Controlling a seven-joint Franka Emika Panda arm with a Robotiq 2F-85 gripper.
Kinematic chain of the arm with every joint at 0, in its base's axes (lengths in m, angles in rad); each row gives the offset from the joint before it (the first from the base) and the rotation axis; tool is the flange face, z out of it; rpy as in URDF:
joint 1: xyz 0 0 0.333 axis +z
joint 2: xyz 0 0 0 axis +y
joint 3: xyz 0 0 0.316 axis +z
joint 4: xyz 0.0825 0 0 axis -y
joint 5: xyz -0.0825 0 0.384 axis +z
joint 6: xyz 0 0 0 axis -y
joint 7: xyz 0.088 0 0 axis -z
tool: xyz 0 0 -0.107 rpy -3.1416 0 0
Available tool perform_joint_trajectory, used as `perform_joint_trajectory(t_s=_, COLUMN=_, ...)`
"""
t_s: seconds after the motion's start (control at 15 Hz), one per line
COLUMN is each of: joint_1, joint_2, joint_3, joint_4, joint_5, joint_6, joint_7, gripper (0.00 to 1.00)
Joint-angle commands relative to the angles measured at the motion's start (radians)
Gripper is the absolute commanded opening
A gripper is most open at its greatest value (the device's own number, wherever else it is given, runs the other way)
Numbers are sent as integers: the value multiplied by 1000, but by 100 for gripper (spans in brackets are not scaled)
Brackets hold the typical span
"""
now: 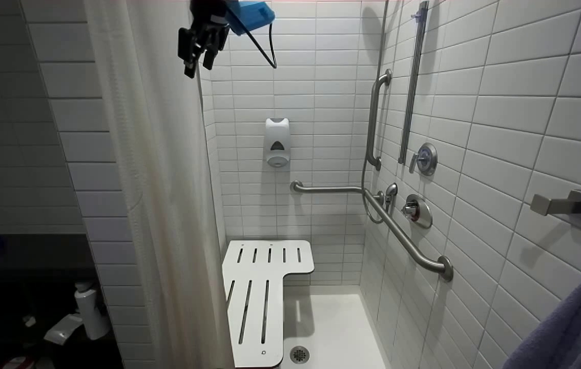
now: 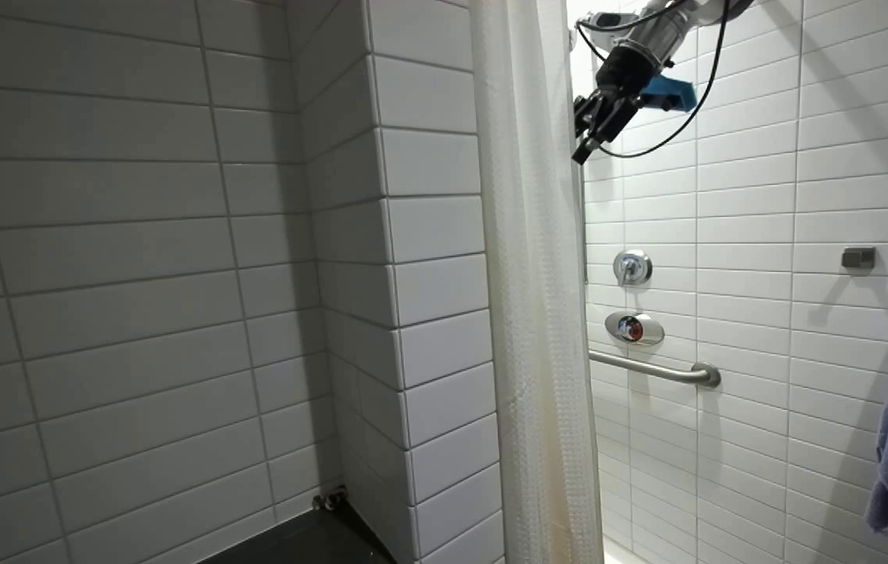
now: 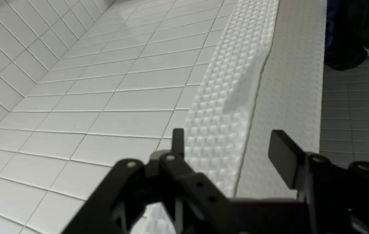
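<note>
Exterior views from outside shower [image 1: 339, 323], sharing curtain [image 1: 167, 205] and towel [image 1: 575, 328], wrist view close behind hand [image 3: 231, 151], facing curtain

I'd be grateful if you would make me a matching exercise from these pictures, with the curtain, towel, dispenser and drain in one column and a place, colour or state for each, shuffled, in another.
Things
1. Curtain
2. Towel
3. Dispenser
4. Drain

Places, colours or states
A. Set in the floor
B. Fixed to the tiled wall
C. Seen between the parted jaws in the wrist view
D. Purple

Right pairs
1-C
2-D
3-B
4-A
</note>
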Motion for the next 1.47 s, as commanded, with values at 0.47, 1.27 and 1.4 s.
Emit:
perform_joint_trajectory(t_s=0.47, joint_1=-27, joint_2=48, joint_3=23, joint_4=69, joint_5=-11, joint_6=-18, joint_7=26, gripper=0)
perform_joint_trajectory(t_s=1.27, joint_1=-117, joint_2=9, joint_3=-23, joint_4=13, joint_5=165, joint_6=16, joint_7=95, gripper=1)
perform_joint_trajectory(t_s=1.4, joint_1=-131, joint_2=9, joint_3=-30, joint_4=5, joint_5=209, joint_6=20, joint_7=104, gripper=1)
